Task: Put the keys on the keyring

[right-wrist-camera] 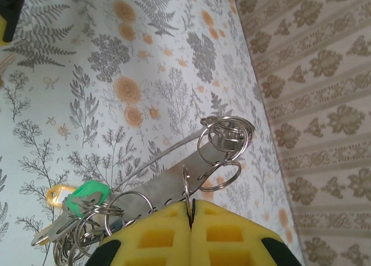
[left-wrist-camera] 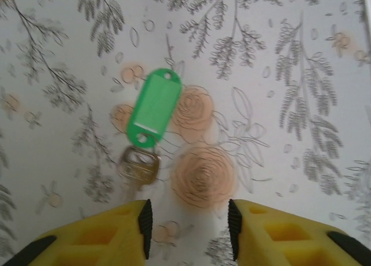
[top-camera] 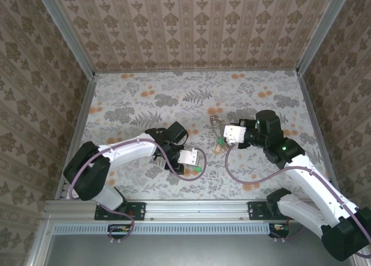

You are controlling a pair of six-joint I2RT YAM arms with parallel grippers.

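A key with a green plastic head (left-wrist-camera: 154, 108) and a brass blade (left-wrist-camera: 139, 164) lies flat on the floral table. My left gripper (left-wrist-camera: 188, 228) hovers open just short of it, with the key ahead and to the left of the gap. From above, that green key (top-camera: 198, 170) lies beside the left gripper (top-camera: 193, 160). My right gripper (right-wrist-camera: 191, 207) is shut on a thin split ring (right-wrist-camera: 186, 185) of the keyring (right-wrist-camera: 174, 153). It holds the keyring above the table. Green (right-wrist-camera: 87, 196) and yellow (right-wrist-camera: 55, 193) key heads hang from it at lower left. From above, the keyring (top-camera: 215, 124) shows ahead of the right gripper (top-camera: 227, 137).
Patterned walls (top-camera: 191, 28) close in the table on three sides, and the back wall runs near the held keyring. A purple cable (top-camera: 243, 176) loops over the table between the arms. A metal rail (top-camera: 191, 209) borders the near edge.
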